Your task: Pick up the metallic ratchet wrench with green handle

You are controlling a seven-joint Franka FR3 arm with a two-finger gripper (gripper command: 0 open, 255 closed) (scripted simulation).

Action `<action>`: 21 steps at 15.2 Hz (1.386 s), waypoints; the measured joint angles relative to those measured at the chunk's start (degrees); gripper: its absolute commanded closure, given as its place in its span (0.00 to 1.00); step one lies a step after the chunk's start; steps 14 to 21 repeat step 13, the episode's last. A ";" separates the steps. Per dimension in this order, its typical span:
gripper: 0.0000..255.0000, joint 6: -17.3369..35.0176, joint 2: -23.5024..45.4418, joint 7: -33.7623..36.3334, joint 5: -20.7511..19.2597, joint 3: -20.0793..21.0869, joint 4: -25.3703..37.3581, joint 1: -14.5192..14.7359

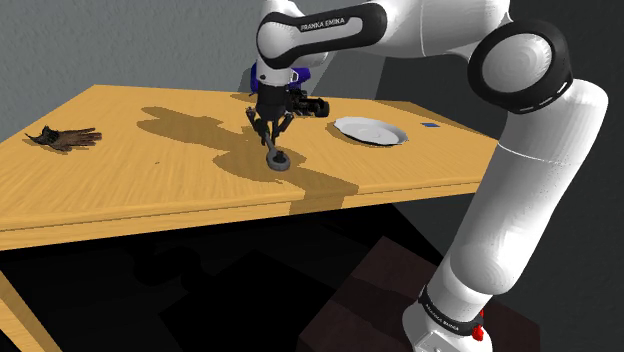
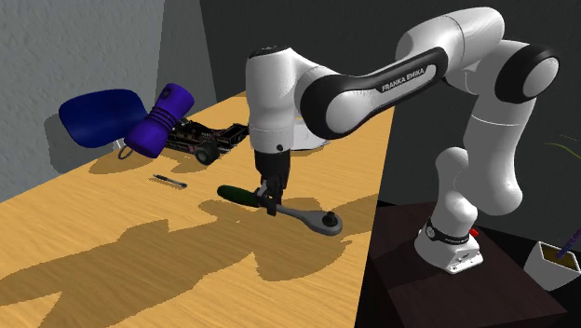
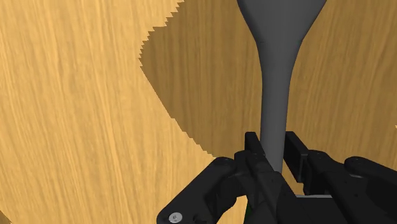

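One wooden tabletop carries everything. One white arm bends down over its middle. Well apart from the arm lie one dark blue rounded shape with one purple ribbed cylinder beside it, one white plate, one dark board-like thing and one brown clump near a corner. One ratchet wrench lies under the arm, with a grey shaft and a dark green handle. The pincer is narrow, its fingers clasping the shaft by the handle. One thin stick lies near the handle, apart from it.

The grey wrench has a dark-green handle.
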 measured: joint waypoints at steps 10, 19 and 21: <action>1.00 -7.57 0.15 0.24 -0.06 0.07 7.75 0.09; 1.00 -9.72 0.30 0.19 -0.08 0.04 10.03 0.06; 1.00 -9.72 0.30 0.19 -0.08 0.04 10.03 0.06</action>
